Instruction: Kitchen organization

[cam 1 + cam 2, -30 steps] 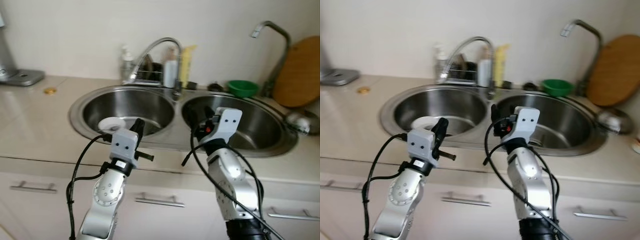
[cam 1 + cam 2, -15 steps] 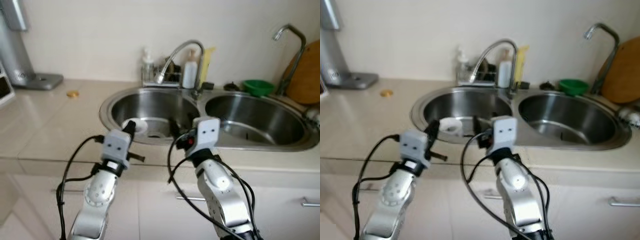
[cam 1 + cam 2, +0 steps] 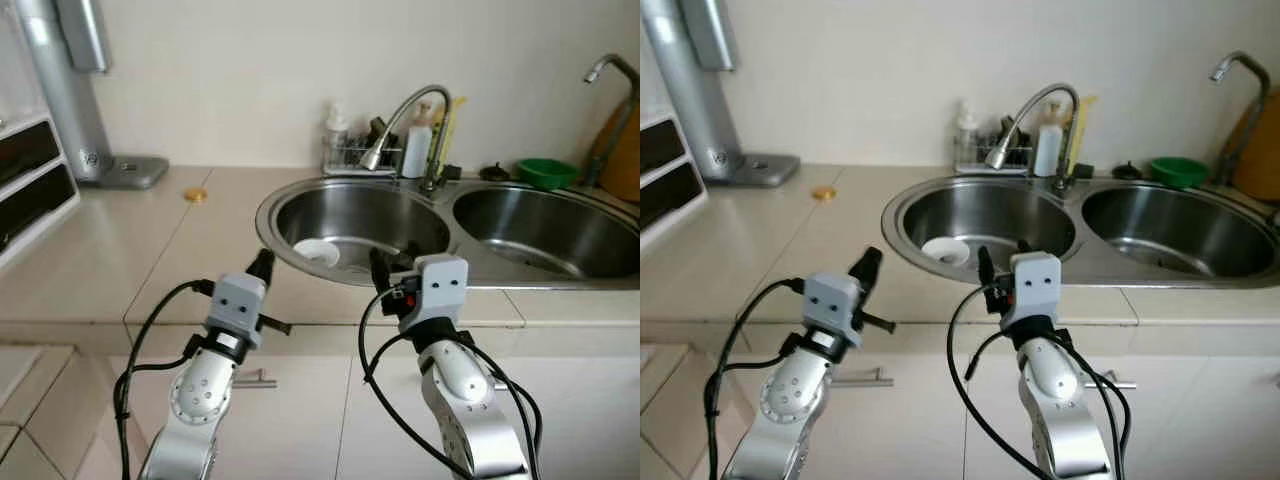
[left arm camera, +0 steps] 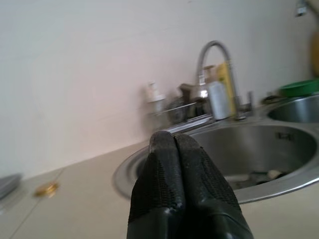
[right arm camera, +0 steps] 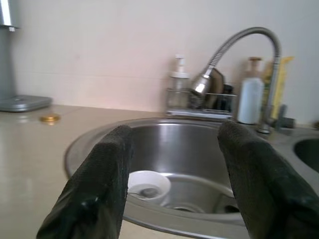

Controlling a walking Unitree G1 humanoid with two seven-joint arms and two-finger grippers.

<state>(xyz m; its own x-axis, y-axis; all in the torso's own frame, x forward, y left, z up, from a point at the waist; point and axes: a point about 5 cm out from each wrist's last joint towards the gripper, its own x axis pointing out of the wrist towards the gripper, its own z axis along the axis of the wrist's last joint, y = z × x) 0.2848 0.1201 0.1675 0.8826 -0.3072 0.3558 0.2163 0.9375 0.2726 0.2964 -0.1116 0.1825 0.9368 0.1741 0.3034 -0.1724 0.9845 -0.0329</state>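
Observation:
A small white bowl (image 3: pixel 316 251) lies in the left basin of a steel double sink (image 3: pixel 300 195); the right wrist view shows the bowl (image 5: pixel 147 183) with a small dark thing inside. My left gripper (image 3: pixel 263 266) is shut and empty, held over the counter's front edge just left of the sink; its fingers (image 4: pixel 175 164) are pressed together. My right gripper (image 5: pixel 174 169) stands open and empty in front of the left basin, its fingers (image 3: pixel 378 268) short of the rim, pointing at the bowl.
A curved faucet (image 3: pixel 402 112) and a rack of bottles (image 3: pixel 350 152) stand behind the sink. A green bowl (image 3: pixel 546 172) and a second tap (image 3: pixel 612 72) are far right. A gold lid (image 3: pixel 195 195) lies on the beige counter. A silver appliance (image 3: pixel 70 90) and drawers (image 3: pixel 30 180) stand left.
The whole view has swung left, so the sink now sits further right and the left counter and drawers have come in. Both grippers have turned and shifted a little.

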